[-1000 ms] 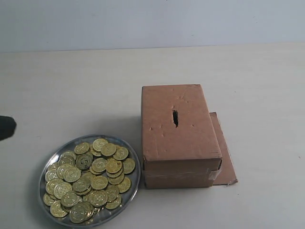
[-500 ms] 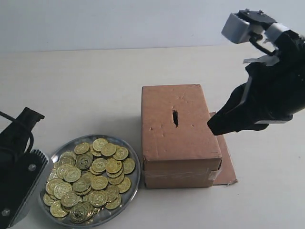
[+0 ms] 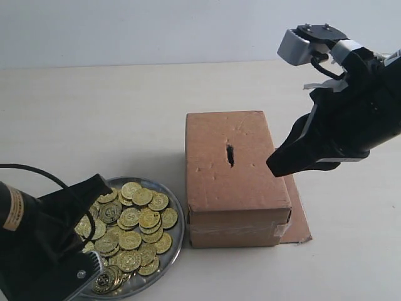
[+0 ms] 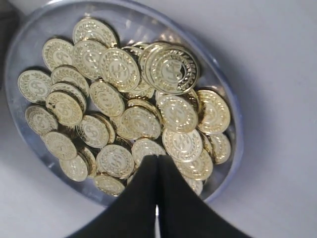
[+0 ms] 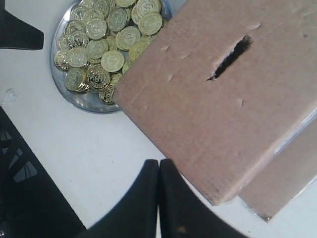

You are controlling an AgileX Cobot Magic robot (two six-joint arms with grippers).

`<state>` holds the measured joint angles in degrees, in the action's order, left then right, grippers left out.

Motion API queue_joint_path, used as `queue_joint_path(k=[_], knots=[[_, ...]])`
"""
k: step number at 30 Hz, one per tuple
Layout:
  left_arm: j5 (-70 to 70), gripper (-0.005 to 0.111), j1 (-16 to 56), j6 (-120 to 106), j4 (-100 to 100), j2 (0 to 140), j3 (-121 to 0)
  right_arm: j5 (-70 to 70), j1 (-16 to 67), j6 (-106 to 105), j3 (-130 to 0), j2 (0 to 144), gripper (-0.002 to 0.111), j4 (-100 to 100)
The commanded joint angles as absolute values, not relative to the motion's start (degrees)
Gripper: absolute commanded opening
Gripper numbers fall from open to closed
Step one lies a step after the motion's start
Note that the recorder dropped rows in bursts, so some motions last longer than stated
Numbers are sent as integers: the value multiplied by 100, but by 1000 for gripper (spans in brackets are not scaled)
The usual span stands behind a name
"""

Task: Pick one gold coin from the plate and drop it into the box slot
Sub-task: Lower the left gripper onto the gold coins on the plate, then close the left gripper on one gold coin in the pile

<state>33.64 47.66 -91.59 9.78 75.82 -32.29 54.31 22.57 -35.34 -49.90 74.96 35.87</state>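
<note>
Both arms have been brought closer. Half a second ago the left gripper point(image 3: 95, 184) was out by the table's left edge. Now it is held over the left side of the plate point(image 3: 179, 233). The right gripper point(image 3: 279, 165) has been moved a little nearer the box point(image 3: 237, 185). So the picking is judged to be only starting, and no coin has been taken yet.

Both claws are shut tight with their tips touching, and nothing is held in either. The brown box is set near the table's middle, and its top is dented. The shiny round plate is set just beside it, toward the front left corner. Gold coins point(image 3: 133, 224) are piled in it, many overlapping. The box slot point(image 3: 230, 155) is a small dark cut with rough edges. How high the left claw hangs above the coins cannot be told for sure.
</note>
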Motion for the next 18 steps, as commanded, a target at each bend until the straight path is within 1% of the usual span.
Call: queue_joint_path(k=[1, 3, 9, 11, 14, 18], knots=[[3370, 1, 4809, -9441, 987, 7929, -3488, 5360, 2270, -3590, -5021, 7497, 0, 3595], [3401, 6, 4809, -9561, 987, 8077, -3610, 5360, 2270, -3590, -5021, 7497, 0, 3595], [3471, 36, 4809, -10038, 956, 8542, -3820, 5337, 2270, -3628, -5021, 7497, 0, 3595], [3587, 44, 4809, -10313, 956, 8672, -3820, 5325, 2270, -3628, -5021, 7497, 0, 3595], [3768, 49, 4809, -10931, 956, 8792, -3820, 5325, 2270, -3628, -5021, 7497, 0, 3605], [3764, 52, 4809, -10968, 956, 8857, -3909, 5325, 2270, -3628, -5021, 7497, 0, 3605]])
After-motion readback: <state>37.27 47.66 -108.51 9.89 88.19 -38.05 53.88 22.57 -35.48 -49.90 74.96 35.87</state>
